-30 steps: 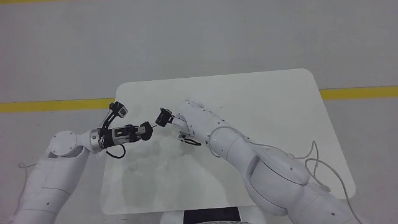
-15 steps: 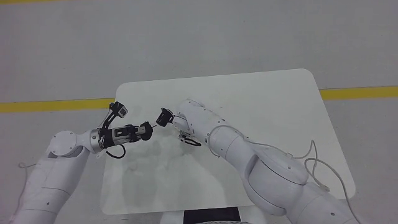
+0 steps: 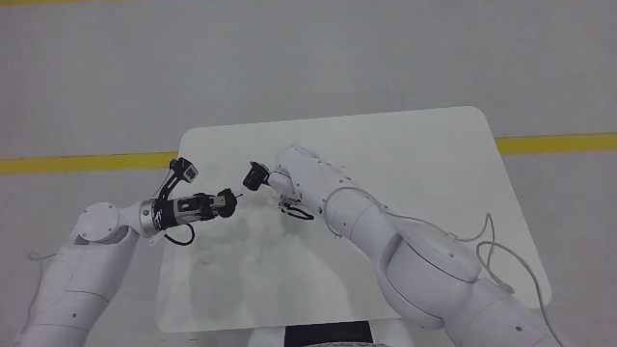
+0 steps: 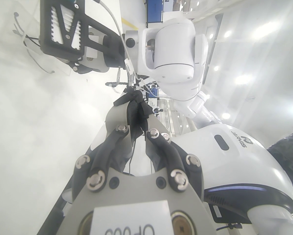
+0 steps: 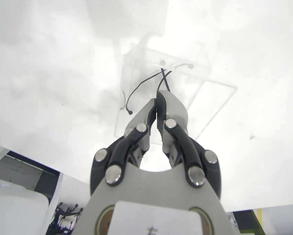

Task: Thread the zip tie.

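the right gripper [image 5: 157,99] points down at the white table [image 3: 415,154], its two fingers pressed pad to pad with no gap between them. a thin black tie [image 5: 164,75] comes out of the seam at the fingertips and runs to a small round head a little beyond them, so the fingers look clamped on its tail end. just past the tips a second strand [image 5: 139,83] crosses it, then curves off to one side and ends in its own small head beside the nearer finger. a short third piece [image 5: 183,65] lies next to the first tie's head. all three are at a clear box [image 5: 218,84] that sits on the table directly beyond the fingertips; i cannot tell whether they lie inside it or on its top face. the left gripper [image 4: 136,100] is held above the table with its fingers closed too, the dark pads meeting at the tips. something small and dark shows right at those tips, but i cannot tell whether it is a tie or part of the pads. just beyond the left fingertips is the right wrist's black bracket [image 4: 61,25], and the clear box with its thin black strands lies past that. in the top view the two grippers are near each other over the table, close but apart.
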